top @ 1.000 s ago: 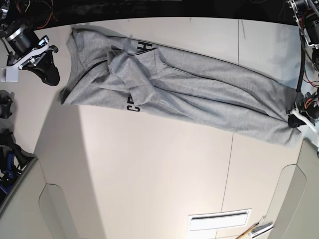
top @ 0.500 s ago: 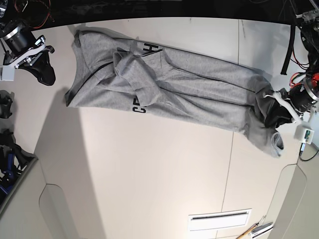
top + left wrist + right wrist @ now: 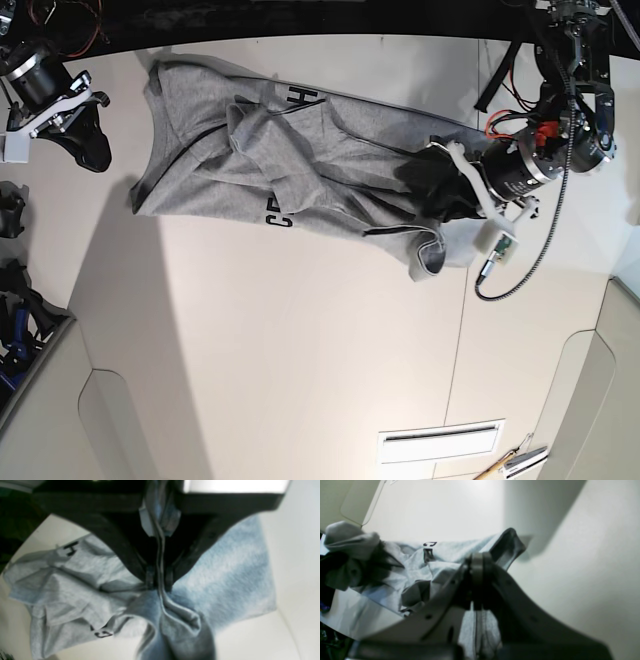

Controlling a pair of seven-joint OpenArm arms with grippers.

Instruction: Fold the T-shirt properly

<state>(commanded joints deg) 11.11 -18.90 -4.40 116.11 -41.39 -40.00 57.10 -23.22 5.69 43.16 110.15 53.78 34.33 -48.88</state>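
Note:
The grey T-shirt (image 3: 300, 160) lies crumpled across the far side of the table, with pieces of black lettering showing. My left gripper (image 3: 435, 195) is shut on its right end. It holds that end above the shirt's right part, and a loop of cloth hangs below it. In the left wrist view the cloth (image 3: 75, 587) runs up between the closed fingers of the gripper (image 3: 158, 582). My right gripper (image 3: 88, 148) hovers at the far left, shut, a little apart from the shirt's left edge. In the right wrist view the gripper (image 3: 477, 557) has the shirt (image 3: 450, 550) behind its tips.
The pale table (image 3: 300, 330) has a seam (image 3: 463, 320) running front to back. A cable (image 3: 520, 265) dangles from the left arm. A white slotted panel (image 3: 440, 440) and some tools (image 3: 515, 462) lie at the front right. Dark equipment (image 3: 15, 300) lines the left edge.
My left gripper has carried the shirt's right end from the table's right edge leftward toward the middle, doubling the cloth over. The right gripper has barely moved.

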